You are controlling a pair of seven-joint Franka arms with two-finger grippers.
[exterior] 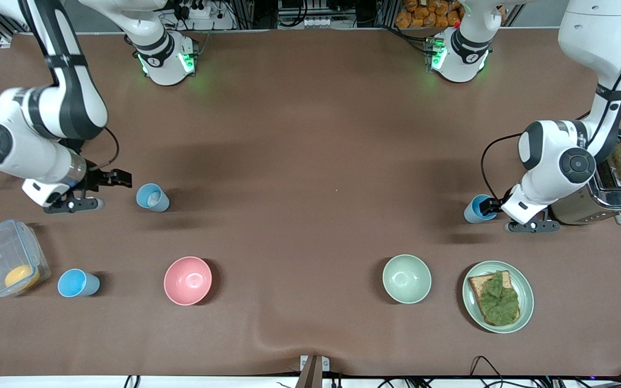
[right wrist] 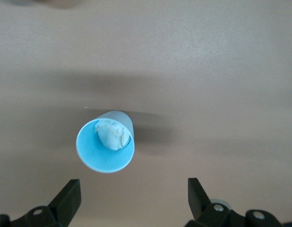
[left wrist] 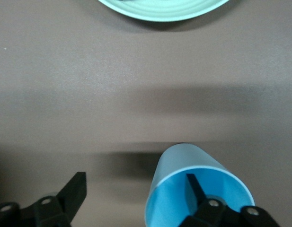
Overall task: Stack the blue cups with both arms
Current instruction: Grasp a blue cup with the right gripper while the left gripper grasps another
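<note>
A blue cup (exterior: 152,197) with something white in it stands toward the right arm's end of the table. My right gripper (exterior: 119,179) is open beside it and apart from it. In the right wrist view the cup (right wrist: 106,142) lies ahead of the open gripper (right wrist: 133,195). A second blue cup (exterior: 475,209) stands beside the toaster. My left gripper (exterior: 488,206) is at it. In the left wrist view the gripper (left wrist: 136,189) is open, with one finger (left wrist: 195,188) inside the cup (left wrist: 183,163) and the other outside it. A third blue cup (exterior: 77,283) stands nearer the front camera.
A clear lidded box (exterior: 6,264) with something orange in it stands beside the third cup. A pink bowl (exterior: 187,280), a green bowl (exterior: 406,278) and a green plate (exterior: 526,302) with toast and lettuce stand nearer the camera. A toaster (exterior: 607,196) holds bread.
</note>
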